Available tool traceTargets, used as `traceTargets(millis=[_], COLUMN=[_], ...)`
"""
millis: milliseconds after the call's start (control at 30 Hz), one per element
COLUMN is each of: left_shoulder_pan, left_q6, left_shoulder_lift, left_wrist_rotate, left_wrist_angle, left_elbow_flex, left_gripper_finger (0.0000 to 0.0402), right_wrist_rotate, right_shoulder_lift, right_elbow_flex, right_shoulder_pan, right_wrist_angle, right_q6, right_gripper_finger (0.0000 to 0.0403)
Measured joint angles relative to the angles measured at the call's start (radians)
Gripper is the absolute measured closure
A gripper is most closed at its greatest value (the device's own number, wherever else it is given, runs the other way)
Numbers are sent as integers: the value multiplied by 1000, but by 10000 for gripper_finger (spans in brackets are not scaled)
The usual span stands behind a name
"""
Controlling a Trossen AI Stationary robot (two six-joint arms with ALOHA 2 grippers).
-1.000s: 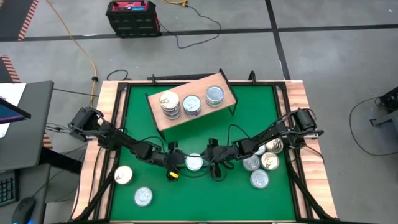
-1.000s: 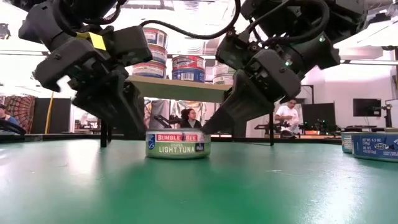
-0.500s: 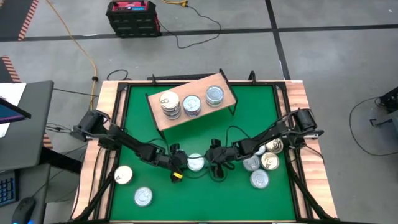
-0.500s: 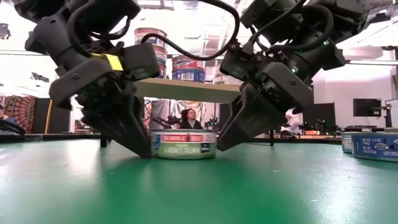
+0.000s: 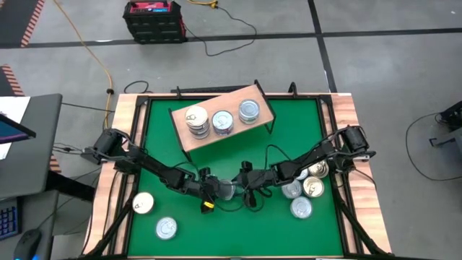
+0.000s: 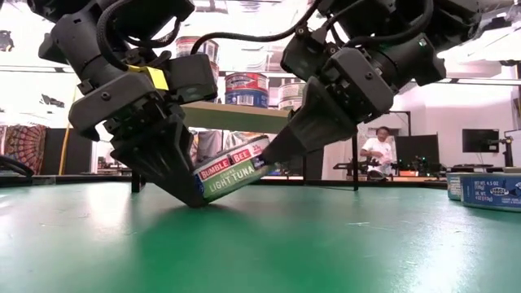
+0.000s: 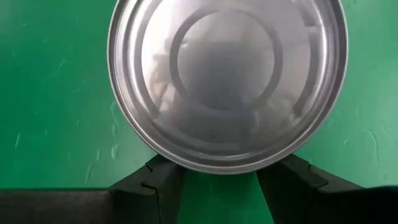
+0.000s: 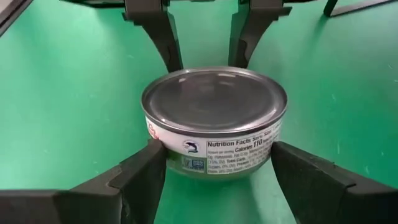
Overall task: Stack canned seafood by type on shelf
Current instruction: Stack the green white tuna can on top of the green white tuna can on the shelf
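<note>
tilted can (image 6: 234, 169) between both tools

Both claws low at mid-table, left claw (image 6: 175, 183) and right claw (image 6: 281, 155) seemingly parted.

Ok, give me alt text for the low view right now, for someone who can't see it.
A Bumble Bee light tuna can sits tilted on the green table, one edge down by the left gripper, the other raised at the right gripper. The shelf with stacked cans stands behind.

Overhead straight down on the whole table (image 5: 155, 130); table-level across into the room; wrist views close on one tilted can (image 6: 234, 170) (seen by all).
</note>
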Motion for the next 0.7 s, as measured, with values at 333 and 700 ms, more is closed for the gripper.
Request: traceTargets(millis=[333, 700], left_shoulder_pan=[3, -1], left_q6=[-49, -115], left_shoulder_lift=[-3, -4], left_wrist_rotate=[79, 143], left_wrist_angle=[-35, -45], left_elbow_flex=[6, 6], left_gripper_finger=[221, 221], right_wrist_rotate=[14, 25], right_shoulder_lift=[-33, -20], right_elbow_flex=[74, 106], right_shoulder_pan=[-17, -20], right_wrist_angle=[11, -3], right_q6=[-64, -91], right_gripper_finger=[92, 92])
